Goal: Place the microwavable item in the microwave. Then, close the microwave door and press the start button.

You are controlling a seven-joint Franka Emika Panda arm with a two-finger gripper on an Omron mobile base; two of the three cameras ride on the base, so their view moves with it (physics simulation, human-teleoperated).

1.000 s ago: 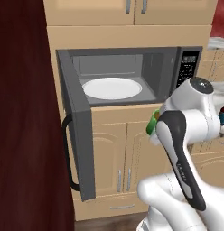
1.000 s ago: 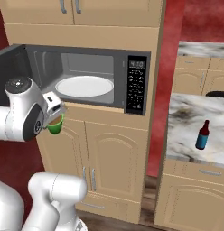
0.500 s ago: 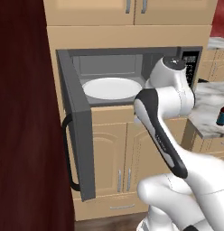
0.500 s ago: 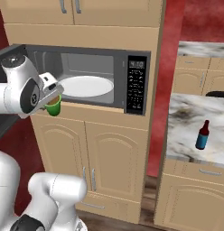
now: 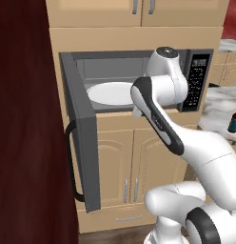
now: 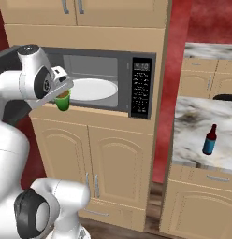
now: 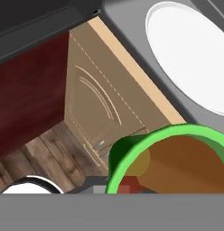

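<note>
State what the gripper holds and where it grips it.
The gripper holds the green cup, gripping it at the top, near the rim; the exact finger contact is hidden.

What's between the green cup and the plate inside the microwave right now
Nothing visible. The door is swung open to the left, and the green cup, held in the gripper, hangs just outside the opening with the white plate bare behind it.

microwave (image 6: 97, 84) cavity standing open above its white plate (image 6: 92, 88), microwave door (image 5: 82, 138) swinging out leftward, flanking the approach

The arm is bent upward at the elbow, and the claw (image 6: 61, 93) is kept closed on the green cup (image 6: 63, 100).
</note>
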